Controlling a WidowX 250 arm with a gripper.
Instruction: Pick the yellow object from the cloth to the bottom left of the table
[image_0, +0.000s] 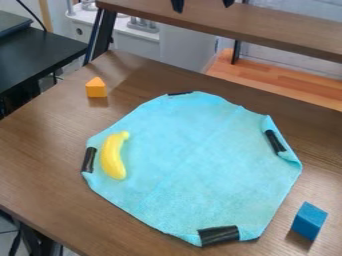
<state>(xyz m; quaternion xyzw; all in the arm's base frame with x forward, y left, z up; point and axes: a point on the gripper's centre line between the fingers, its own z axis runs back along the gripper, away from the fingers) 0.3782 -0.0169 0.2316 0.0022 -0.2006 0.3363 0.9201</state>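
Yellow banana (111, 156): probably light, smooth, and best gripped across its middle

The banana lies on the left part of the blue cloth (194, 155), which is spread over the wooden tabletop (40, 150). Its narrow stem end points up the view and its curve bows to the left, close beside a strip of black tape (89, 160) at the cloth's edge.

It looks like a hollow or solid plastic toy: light, fairly stiff and not easily bruised, but glossy enough to slip or roll if pinched off-centre. The thick middle seems the soundest hold, with one finger on each long side, squarely across the curve. The thin stem would give a poor grip and let the body swing.

The tool (203, 4) is at the top edge of the view, released, its fingertips well apart with nothing between them. It should close low on the fruit without nipping the soft cloth, which could ruck up or lift with it on the way to the tabletop's bottom left.
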